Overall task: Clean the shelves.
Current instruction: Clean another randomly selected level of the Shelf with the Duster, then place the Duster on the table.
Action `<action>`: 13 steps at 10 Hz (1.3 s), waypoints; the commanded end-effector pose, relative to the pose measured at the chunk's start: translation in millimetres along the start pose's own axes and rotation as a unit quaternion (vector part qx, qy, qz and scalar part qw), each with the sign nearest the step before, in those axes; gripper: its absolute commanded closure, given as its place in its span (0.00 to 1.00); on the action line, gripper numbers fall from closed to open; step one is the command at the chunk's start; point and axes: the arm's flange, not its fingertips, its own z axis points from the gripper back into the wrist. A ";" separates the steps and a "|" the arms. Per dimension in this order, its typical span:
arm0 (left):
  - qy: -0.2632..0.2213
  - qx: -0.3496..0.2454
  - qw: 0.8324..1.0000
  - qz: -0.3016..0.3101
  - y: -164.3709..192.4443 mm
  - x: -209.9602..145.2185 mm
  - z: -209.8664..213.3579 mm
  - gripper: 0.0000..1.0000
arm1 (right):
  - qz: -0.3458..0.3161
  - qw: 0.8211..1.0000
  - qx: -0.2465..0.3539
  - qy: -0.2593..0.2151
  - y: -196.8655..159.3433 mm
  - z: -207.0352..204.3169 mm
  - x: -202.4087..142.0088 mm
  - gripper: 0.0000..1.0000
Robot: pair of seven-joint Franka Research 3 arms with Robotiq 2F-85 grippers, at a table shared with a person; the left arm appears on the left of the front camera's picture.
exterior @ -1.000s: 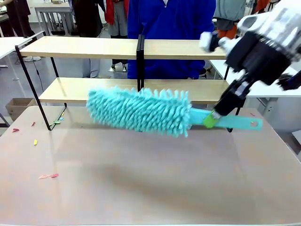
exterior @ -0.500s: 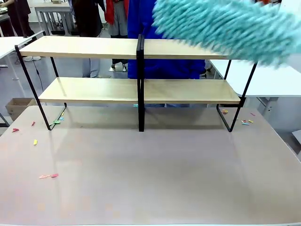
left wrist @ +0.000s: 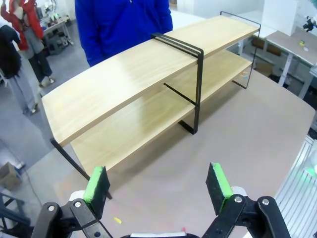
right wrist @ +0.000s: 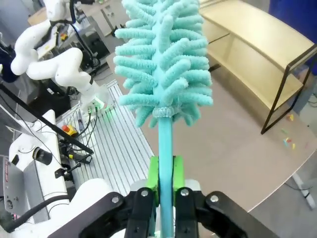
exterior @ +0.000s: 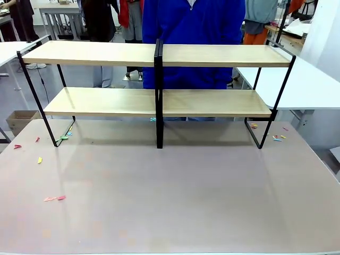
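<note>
Apparently about done: shelves point(exterior: 159, 101) stand at table's far side, both pale boards bare; coloured scraps lie on table point(exterior: 170, 202) near frame feet. Right gripper point(right wrist: 166, 173) clamps teal duster point(right wrist: 163, 64) by handle, fluffy head raised, shelves well apart beyond it. Left gripper point(left wrist: 158, 186) spread wide, empty, shelves ahead past its fingers.
</note>
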 end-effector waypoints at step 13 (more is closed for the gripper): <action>-0.001 -0.002 1.000 0.002 0.2 -0.4 -1.1 0.00 | 0.007 1.000 -0.004 0.001 7.0 -0.2 11.2 0.88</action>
